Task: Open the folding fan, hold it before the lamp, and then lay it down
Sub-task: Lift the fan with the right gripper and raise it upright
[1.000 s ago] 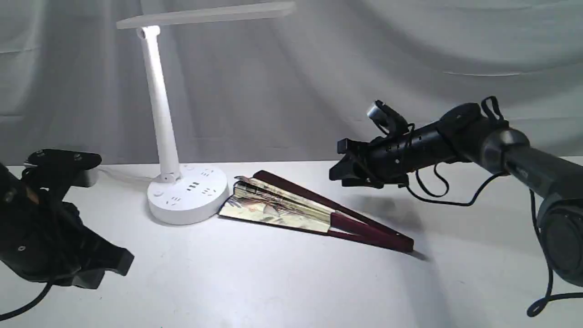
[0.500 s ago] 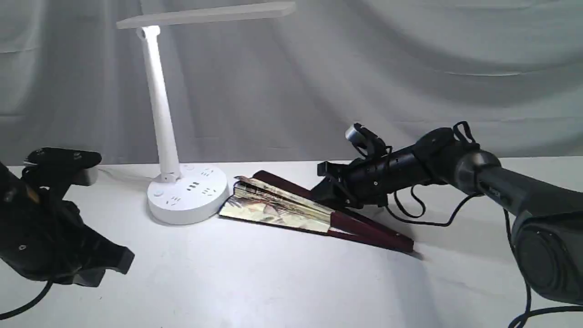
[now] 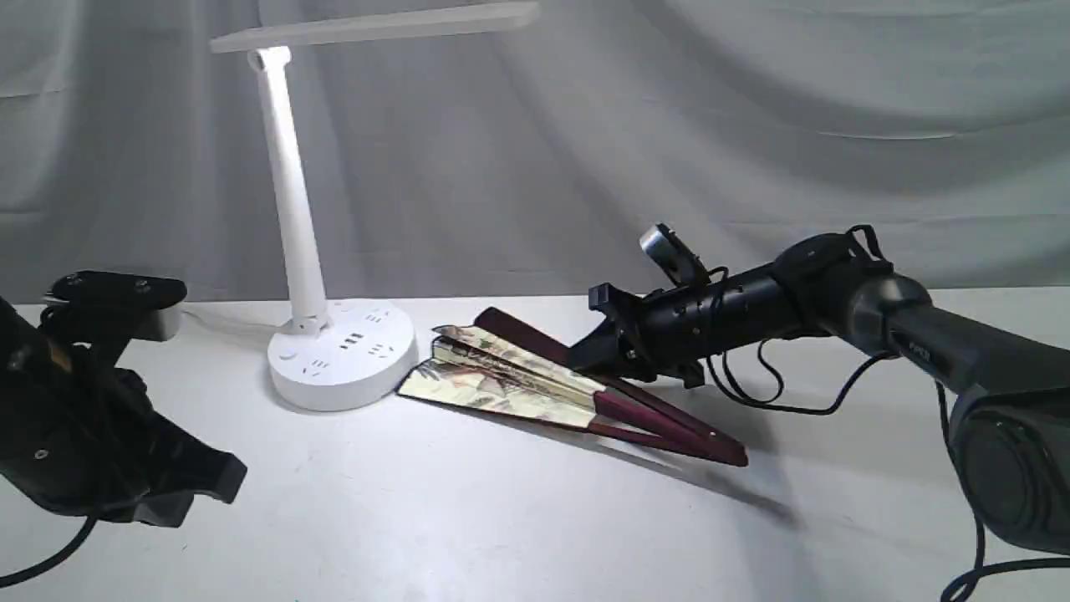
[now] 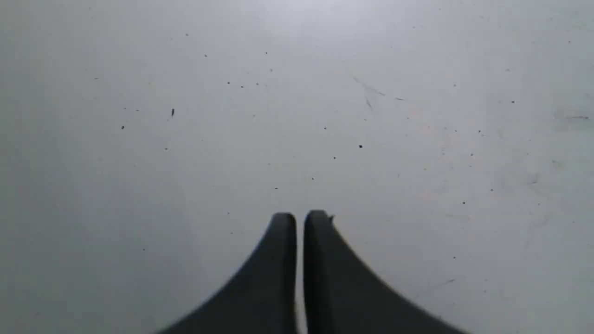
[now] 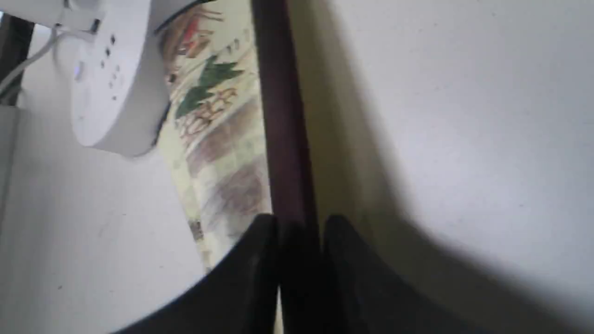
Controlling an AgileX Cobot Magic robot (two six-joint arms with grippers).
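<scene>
The folding fan (image 3: pixel 501 389) lies partly spread on the white table, its painted cream leaf touching the round base of the lamp (image 3: pixel 343 355). My right gripper (image 3: pixel 589 355) reaches in from the right. Its fingers are closing on the fan's far maroon outer rib (image 5: pixel 278 116), seen between the fingertips of that gripper (image 5: pixel 299 222) in the right wrist view. The fan's handle end hangs slightly off the table above its shadow. The lamp base (image 5: pixel 116 83) sits just beyond the leaf (image 5: pixel 218 120). My left gripper (image 3: pixel 221 481) hovers at the near left, shut and empty (image 4: pixel 300 215).
The lamp's slim stem (image 3: pixel 288 184) rises to a flat bar head (image 3: pixel 376 25) over the table's back left. A grey cloth backdrop (image 3: pixel 752 125) hangs behind. The right arm's black cable (image 3: pixel 786 401) droops over the table behind the fan.
My right gripper came down and leftward onto the fan's far rib and is closing on it. The fan shifted a little and its handle end rose. The left arm stayed still.
</scene>
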